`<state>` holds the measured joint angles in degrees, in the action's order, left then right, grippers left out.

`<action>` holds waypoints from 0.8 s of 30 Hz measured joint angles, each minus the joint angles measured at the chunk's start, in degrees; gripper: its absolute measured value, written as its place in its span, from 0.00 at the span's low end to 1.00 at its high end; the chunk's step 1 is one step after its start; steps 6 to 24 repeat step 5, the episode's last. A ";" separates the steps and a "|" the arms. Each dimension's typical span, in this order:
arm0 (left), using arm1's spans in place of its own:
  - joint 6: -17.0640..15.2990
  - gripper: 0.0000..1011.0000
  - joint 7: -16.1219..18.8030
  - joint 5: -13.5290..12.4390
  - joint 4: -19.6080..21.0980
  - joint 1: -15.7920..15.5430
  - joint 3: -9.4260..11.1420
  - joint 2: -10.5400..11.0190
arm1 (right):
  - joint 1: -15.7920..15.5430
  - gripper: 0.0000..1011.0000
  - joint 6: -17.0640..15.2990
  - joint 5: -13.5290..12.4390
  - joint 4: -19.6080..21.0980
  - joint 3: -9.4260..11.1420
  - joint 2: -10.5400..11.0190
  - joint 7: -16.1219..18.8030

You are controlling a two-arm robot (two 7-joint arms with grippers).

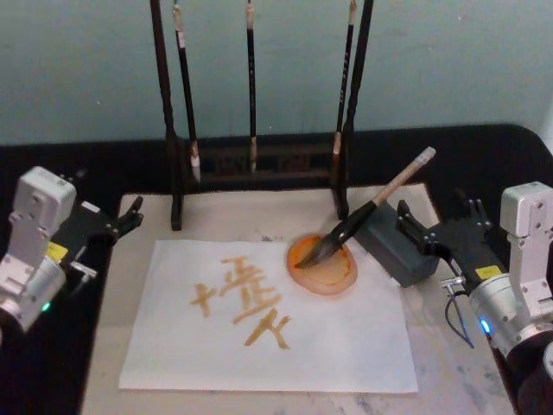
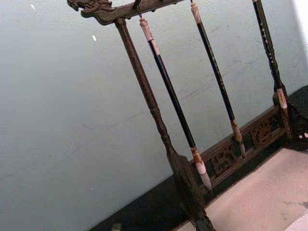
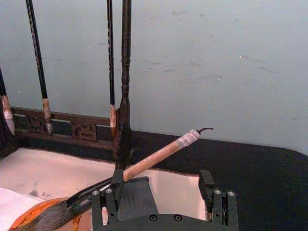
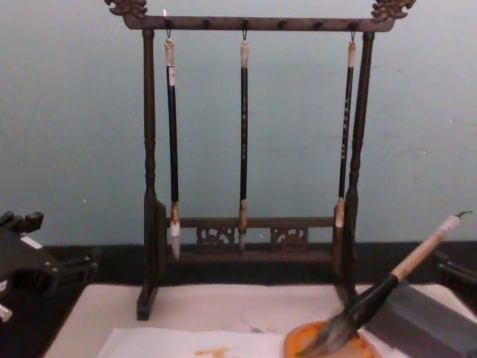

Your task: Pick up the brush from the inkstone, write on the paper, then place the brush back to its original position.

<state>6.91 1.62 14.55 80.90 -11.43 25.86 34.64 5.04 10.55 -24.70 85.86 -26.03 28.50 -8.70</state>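
Brush: one large calligraphy brush, lying at a slant. Its bushy dark grey tuft rests in the inkstone, and its handle rises away to the right and rear, propped on the top edge of the dark grey block just right of the inkstone. Long axis runs from the inkstone up toward the back right corner of the mat. Lower handle black, upper handle pale tan with a lighter band near the tip; a small dark cord loop curls off the top end.

Inkstone: small round shallow orange dish, sitting on the right rear corner of the paper.

Paper: thin white sheet, spread left and forward of the inkstone, bearing orange-yellow strokes near its middle. Bare white margin lies forward of the inkstone.

Brush rack: dark wooden stand behind the inkstone, with three thin black brushes hanging.

Right gripper: right of the inkstone, just beyond the block, its two fingers spread apart and holding nothing; in the right wrist view the brush handle crosses behind one finger, and I cannot tell whether they touch.

Left gripper: well left of the inkstone, off the mat's left edge over the black table. Its fingers are apart.
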 joint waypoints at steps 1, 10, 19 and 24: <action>0.00 1.00 0.00 0.00 0.00 0.00 0.00 0.00 | 0.00 0.99 0.00 0.00 0.00 0.00 0.00 0.00; 0.00 1.00 0.00 0.00 0.00 0.01 0.00 0.00 | 0.00 0.99 0.00 0.00 0.00 0.00 0.00 0.00; 0.00 1.00 0.00 0.00 0.00 0.01 0.00 0.00 | 0.00 0.99 0.00 0.00 0.00 0.00 0.00 0.00; 0.00 1.00 0.00 0.00 0.00 0.01 0.00 0.00 | 0.00 0.99 0.00 0.00 0.00 0.00 0.00 0.00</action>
